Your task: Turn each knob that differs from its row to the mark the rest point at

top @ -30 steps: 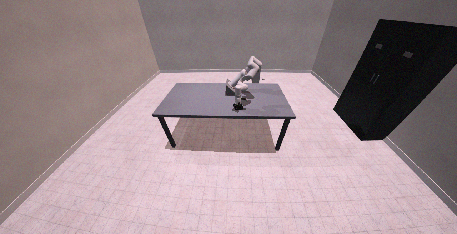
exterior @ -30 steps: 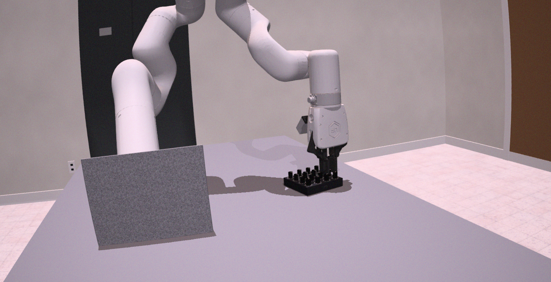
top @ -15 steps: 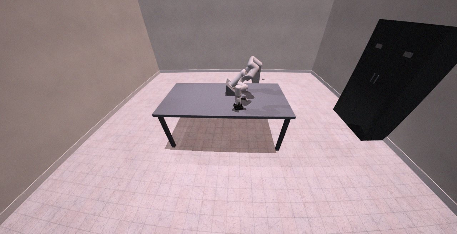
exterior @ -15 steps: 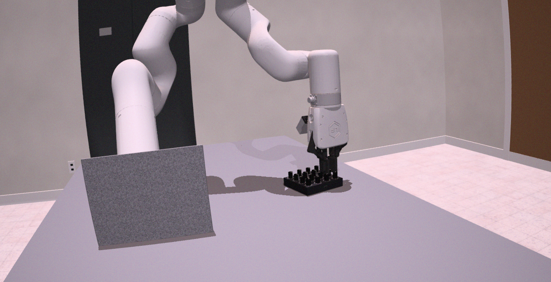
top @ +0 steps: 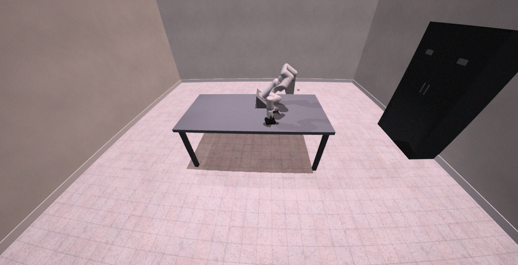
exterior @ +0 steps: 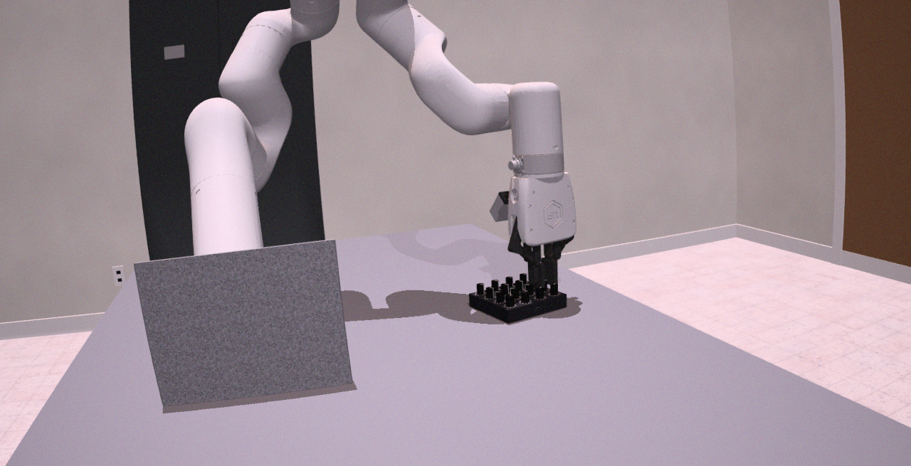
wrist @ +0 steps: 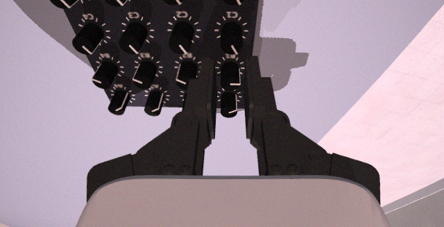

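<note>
Grey tabletop (top: pixel 224 113) (exterior: pixel 433 386) (wrist: pixel 52 144) bears the knob box (top: pixel 270 122) (exterior: pixel 509 314) (wrist: pixel 208 22) (pincer (top: pixel 270 117) (exterior: pixel 543 282) (wrist: pixel 229 74) around B1 (wrist: pixel 230 73))

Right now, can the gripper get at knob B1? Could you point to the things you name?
Looks like yes: in the wrist view the gripper (top: pixel 270 118) (exterior: pixel 543 284) (wrist: pixel 229 74) has a finger on either side of knob B1 (wrist: pixel 229 71), visible gaps between, nothing blocking. Fingertip depth is hard to judge.

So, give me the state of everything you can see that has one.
Gripper: partly open around B1, not clamped on it
B1: line off from B2, B3 and B4
Row C: lines look matched
A2: hidden behind a finger, cannot tell
Box: upright on table
Cabinet: doors closed
</note>
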You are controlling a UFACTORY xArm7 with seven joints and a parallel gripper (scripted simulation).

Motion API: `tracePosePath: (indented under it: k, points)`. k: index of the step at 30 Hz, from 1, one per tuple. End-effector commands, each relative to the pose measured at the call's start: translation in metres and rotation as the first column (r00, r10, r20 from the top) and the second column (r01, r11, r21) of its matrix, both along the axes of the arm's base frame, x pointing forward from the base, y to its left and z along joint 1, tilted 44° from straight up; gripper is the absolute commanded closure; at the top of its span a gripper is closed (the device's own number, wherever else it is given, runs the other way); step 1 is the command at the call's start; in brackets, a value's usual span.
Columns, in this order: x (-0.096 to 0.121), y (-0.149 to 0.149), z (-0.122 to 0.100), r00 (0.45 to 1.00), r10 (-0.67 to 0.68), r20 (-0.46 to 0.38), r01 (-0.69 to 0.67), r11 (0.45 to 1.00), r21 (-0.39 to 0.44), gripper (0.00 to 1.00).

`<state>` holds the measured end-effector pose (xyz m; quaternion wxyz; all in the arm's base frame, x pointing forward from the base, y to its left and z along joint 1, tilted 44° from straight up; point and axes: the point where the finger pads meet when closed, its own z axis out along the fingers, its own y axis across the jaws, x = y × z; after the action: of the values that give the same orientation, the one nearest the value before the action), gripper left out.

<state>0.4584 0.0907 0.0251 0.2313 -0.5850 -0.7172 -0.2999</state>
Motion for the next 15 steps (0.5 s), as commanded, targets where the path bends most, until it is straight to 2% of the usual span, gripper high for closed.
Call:
tracePosePath:
  k: [1, 4, 5, 15]
  points:
    - [0.0014, -0.0019, 0.0007, 1.0, -0.003, 0.003, 0.003, 1.0, -0.002, 0.81]
    - [0.0014, -0.0019, 0.0007, 1.0, -0.003, 0.003, 0.003, 1.0, -0.002, 0.81]
    - [0.0014, -0.0019, 0.0007, 1.0, -0.003, 0.003, 0.003, 1.0, -0.002, 0.92]
    - [0.0014, -0.0019, 0.0007, 1.0, -0.003, 0.003, 0.003, 1.0, -0.002, 0.92]
